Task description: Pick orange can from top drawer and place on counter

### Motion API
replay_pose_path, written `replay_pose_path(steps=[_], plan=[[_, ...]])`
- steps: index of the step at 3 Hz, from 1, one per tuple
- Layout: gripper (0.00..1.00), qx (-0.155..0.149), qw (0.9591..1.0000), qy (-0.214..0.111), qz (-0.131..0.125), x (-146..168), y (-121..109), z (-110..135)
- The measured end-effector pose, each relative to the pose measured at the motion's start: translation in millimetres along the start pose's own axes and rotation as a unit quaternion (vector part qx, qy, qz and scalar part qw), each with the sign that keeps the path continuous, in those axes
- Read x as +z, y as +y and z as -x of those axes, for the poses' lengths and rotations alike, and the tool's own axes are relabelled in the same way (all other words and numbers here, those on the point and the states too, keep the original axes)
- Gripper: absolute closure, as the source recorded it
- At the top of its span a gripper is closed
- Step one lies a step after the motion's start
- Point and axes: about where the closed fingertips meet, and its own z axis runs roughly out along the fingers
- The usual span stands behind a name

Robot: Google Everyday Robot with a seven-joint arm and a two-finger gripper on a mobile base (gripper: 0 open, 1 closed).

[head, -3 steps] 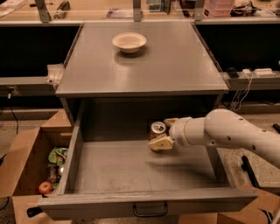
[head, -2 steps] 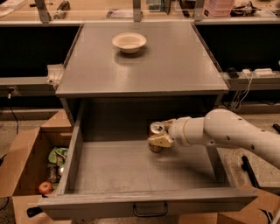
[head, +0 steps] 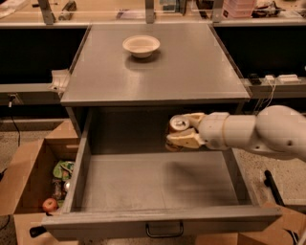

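Orange can point(head: 179, 124) sat clenched in the tool point(head: 175, 129), its silver top tipped toward the camera and its darker body mostly hidden behind the lower finger. The tool's two pale fingers point(head: 185, 140) closed on the can from above and below. Both hung at the rear right of the open top drawer point(head: 79, 178), in front of its back wall and under the front edge of the bench point(head: 191, 72). The can appeared to be held clear of the drawer floor, though whether it touched the back wall could not be told. A thick white arm point(head: 260, 134) reached in from the right, over the drawer's right wall.

The drawer stood pulled fully out, grey and plain inside, with a small dark handle point(head: 164, 230) low on its front panel. On the bench, well apart from the can, a white bowl point(head: 141, 46) rested upright near the rear, left of centre.

To the left of the drawer an open cardboard box point(head: 24, 177) sat on the floor, holding a green packet point(head: 62, 169) and a small red round thing point(head: 49, 205). A tan shelf point(head: 119, 14) with clutter ran behind the bench. On the floor to the right lay a slim black object point(head: 273, 187).
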Motion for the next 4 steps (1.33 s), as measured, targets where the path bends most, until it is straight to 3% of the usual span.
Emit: replay_pose_path(steps=[1,2,3,4], plan=[[1.0,-0.048,0.9985,-0.015,-0.022,-52.9,-1.4,40.7],[1.0,-0.048,0.9985,-0.015,-0.022,-52.6,-1.4,40.8],[1.0,-0.039,0.9981,-0.039,-0.028,-42.3,-27.9,74.4],[1.0,-0.05,0.9956,-0.078,-0.015,-29.9,-59.8,132.5]])
